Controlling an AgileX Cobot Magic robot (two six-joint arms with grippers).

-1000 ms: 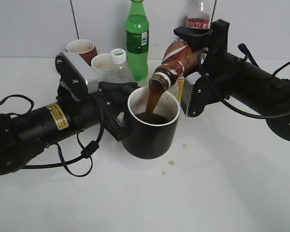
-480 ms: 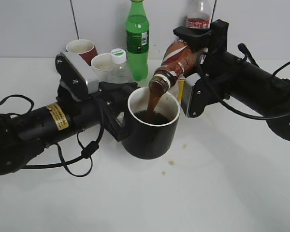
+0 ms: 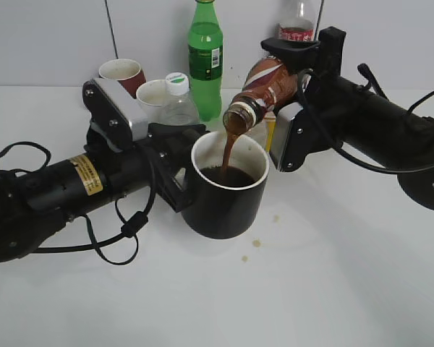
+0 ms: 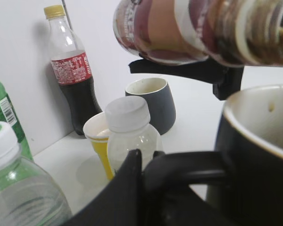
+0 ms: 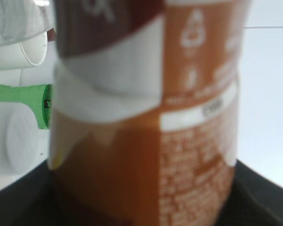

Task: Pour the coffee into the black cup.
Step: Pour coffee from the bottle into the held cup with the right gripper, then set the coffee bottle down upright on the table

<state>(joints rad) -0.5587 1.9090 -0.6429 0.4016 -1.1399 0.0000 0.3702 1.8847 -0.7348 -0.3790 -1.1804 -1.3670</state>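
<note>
My right pincer (image 3: 293, 61) is clamped on the coffee bottle (image 3: 264, 90), which I hold tipped mouth-down above the black cup (image 3: 228, 191). A thin brown stream runs from the bottle's neck into the cup, where dark liquid already pools against the pale inner wall. In my right wrist view the bottle's brown-and-white label (image 5: 146, 113) fills nearly everything and is blurred.

My left pincer (image 3: 175, 170) is closed on the black cup's handle (image 4: 188, 172), on the cup's left side, and the cup is held above the white counter (image 3: 311, 289).

Just in front of the cup, a few small brown drops (image 3: 257, 243) mark the counter.

Behind the cup stand a small clear bottle with a white cap (image 3: 178, 97), a tall green bottle (image 3: 205, 61), a white paper cup (image 3: 152, 94) and a maroon mug (image 3: 123, 74). Behind the cup's right side, beyond the coffee bottle, are a yellow cup (image 4: 100, 143), a dark grey mug (image 4: 153, 103) and a cola bottle with a red label (image 4: 70, 70), standing against the wall.
</note>
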